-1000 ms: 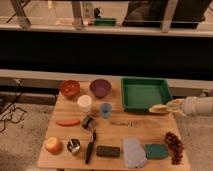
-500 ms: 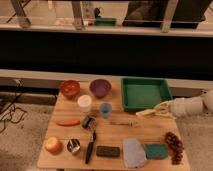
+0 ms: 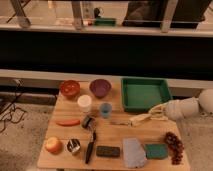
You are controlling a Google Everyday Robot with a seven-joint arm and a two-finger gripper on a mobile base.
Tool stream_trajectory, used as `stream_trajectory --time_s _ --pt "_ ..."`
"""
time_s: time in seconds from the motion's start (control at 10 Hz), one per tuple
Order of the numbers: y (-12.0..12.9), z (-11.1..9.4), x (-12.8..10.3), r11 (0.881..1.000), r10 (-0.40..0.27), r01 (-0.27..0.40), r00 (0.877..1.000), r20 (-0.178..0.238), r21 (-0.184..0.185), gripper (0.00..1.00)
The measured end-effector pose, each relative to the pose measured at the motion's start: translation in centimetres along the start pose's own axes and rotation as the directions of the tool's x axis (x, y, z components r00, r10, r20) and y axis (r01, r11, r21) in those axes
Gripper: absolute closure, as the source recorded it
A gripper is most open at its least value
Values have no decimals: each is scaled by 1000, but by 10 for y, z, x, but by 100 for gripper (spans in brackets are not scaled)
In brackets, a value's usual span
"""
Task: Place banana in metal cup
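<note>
The pale yellow banana (image 3: 143,118) hangs from my gripper (image 3: 159,112), its free end pointing left and down over the right middle of the wooden table (image 3: 115,135). My white arm (image 3: 186,107) reaches in from the right, just below the green tray. The gripper is shut on the banana's right end. The metal cup (image 3: 74,146) stands at the front left of the table, between an apple and a black-handled knife (image 3: 90,145), far to the left of the gripper.
An orange bowl (image 3: 70,88), a purple bowl (image 3: 100,87) and a green tray (image 3: 145,93) line the back. A white cup (image 3: 84,103), a blue cup (image 3: 105,110), a carrot (image 3: 68,122), an apple (image 3: 52,145), a black sponge (image 3: 108,151), a grey cloth (image 3: 134,152), a green sponge (image 3: 156,150) and grapes (image 3: 174,146) lie around.
My gripper has carried the banana left and down, from over the tray's front right corner to over the table in front of the tray.
</note>
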Motion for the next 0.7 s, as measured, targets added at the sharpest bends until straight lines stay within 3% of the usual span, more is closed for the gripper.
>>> stream_trajectory --time_s 0.7 --pt "5 5 -5 1000 -8 8 1000 13 -19 97"
